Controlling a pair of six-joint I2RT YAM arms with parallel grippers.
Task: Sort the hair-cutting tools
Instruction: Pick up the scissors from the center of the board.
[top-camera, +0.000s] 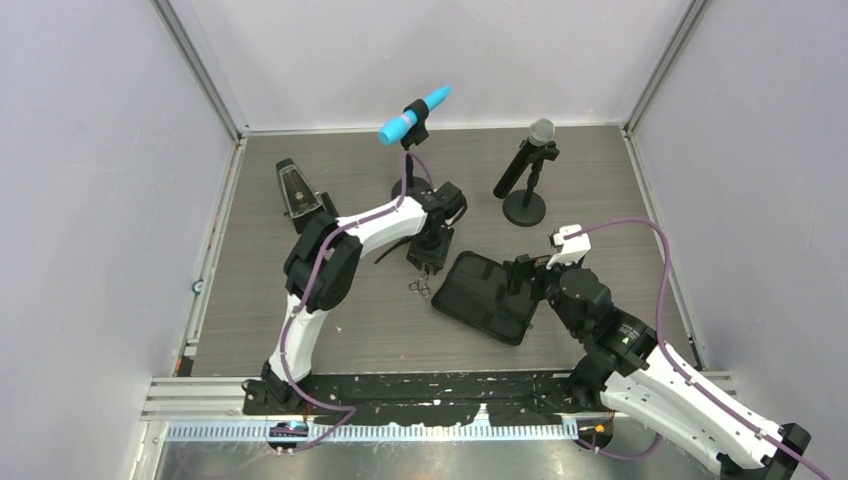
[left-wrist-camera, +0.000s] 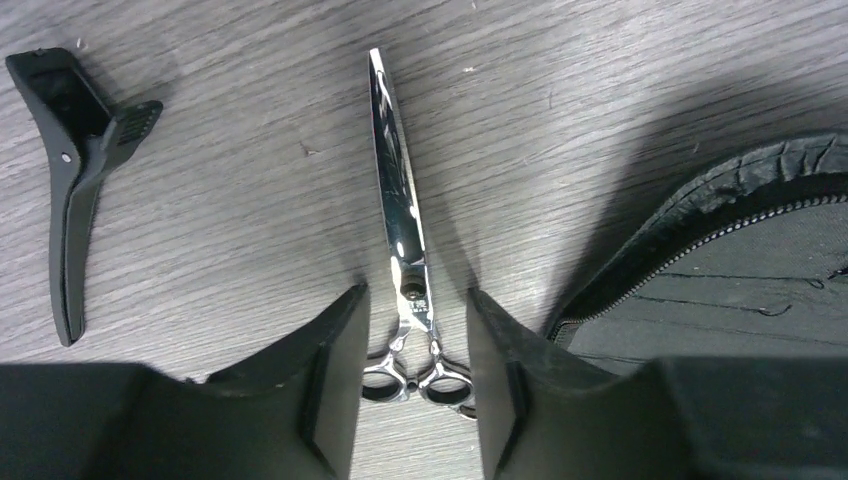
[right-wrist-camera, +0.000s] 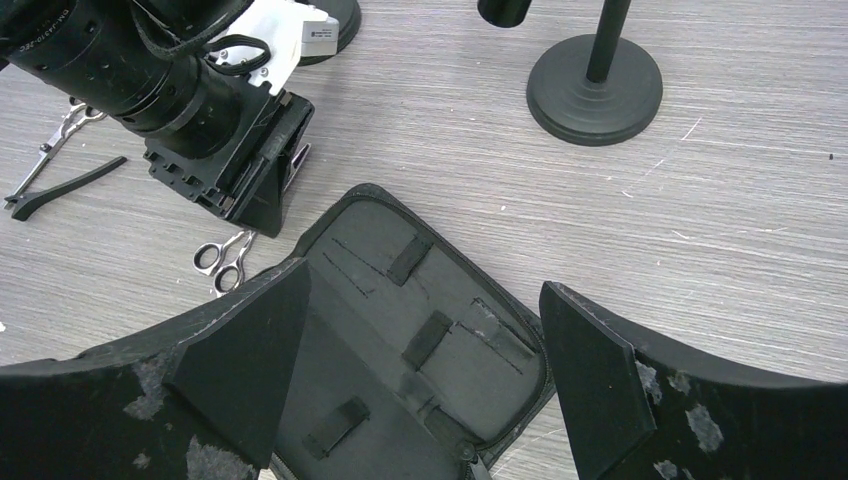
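Silver scissors (left-wrist-camera: 398, 215) lie flat on the wooden table (left-wrist-camera: 250, 120), blades pointing away from my left wrist. My left gripper (left-wrist-camera: 415, 293) reaches down over them and is closing on their ring handles, with a finger on either side. A black hair clip (left-wrist-camera: 75, 180) lies to the left. From above, the left gripper (top-camera: 428, 262) stands over the scissors (top-camera: 420, 288). A second pair of scissors (right-wrist-camera: 60, 130) and the clip (right-wrist-camera: 65, 185) show in the right wrist view. My right gripper (right-wrist-camera: 422, 280) hangs open over the open black case (right-wrist-camera: 430, 330), holding nothing.
The zip case (top-camera: 490, 298) lies open mid-table, right of the scissors. A black metronome (top-camera: 297, 190) stands at the back left. A blue microphone on a stand (top-camera: 413, 115) and a black microphone on a round base (top-camera: 527, 180) stand behind.
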